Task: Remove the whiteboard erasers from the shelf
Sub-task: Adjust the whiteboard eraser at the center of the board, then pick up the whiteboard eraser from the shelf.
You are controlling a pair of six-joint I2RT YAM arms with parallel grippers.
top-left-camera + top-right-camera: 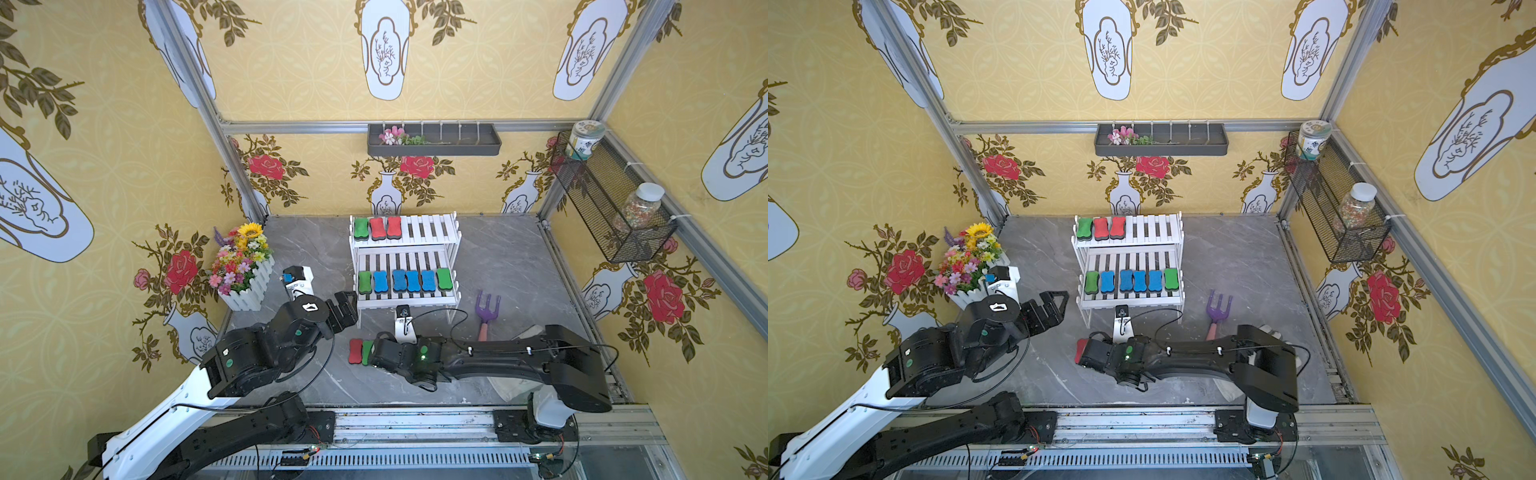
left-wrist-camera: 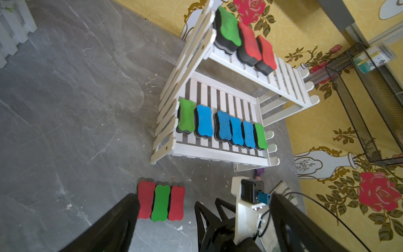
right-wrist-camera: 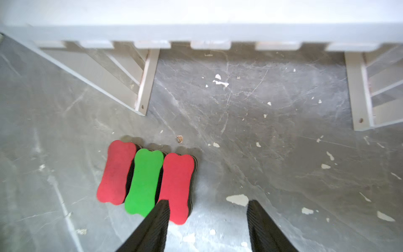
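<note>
The white two-tier shelf [image 1: 436,232] stands at the back middle of the table. Its upper tier carries a green eraser [image 1: 361,228] and two red ones [image 1: 377,227]. On the lower tier lies a row of several, blue ones [image 1: 399,280] between two green ones [image 1: 365,281]. In front of the shelf three erasers lie side by side on the table: red [image 3: 116,172], green [image 3: 145,181], red [image 3: 177,185]. My right gripper [image 3: 209,209] hovers open just to the right of them, one finger [image 3: 160,218] over the near red one, holding nothing. My left gripper [image 1: 349,309] is open and empty by the shelf's left front leg.
A white picket box of flowers [image 1: 243,266] stands at the table's left. A purple garden fork [image 1: 486,311] lies right of the shelf. A dark tray [image 1: 434,139] hangs on the back wall. A black wire basket [image 1: 598,216] with jars hangs on the right wall.
</note>
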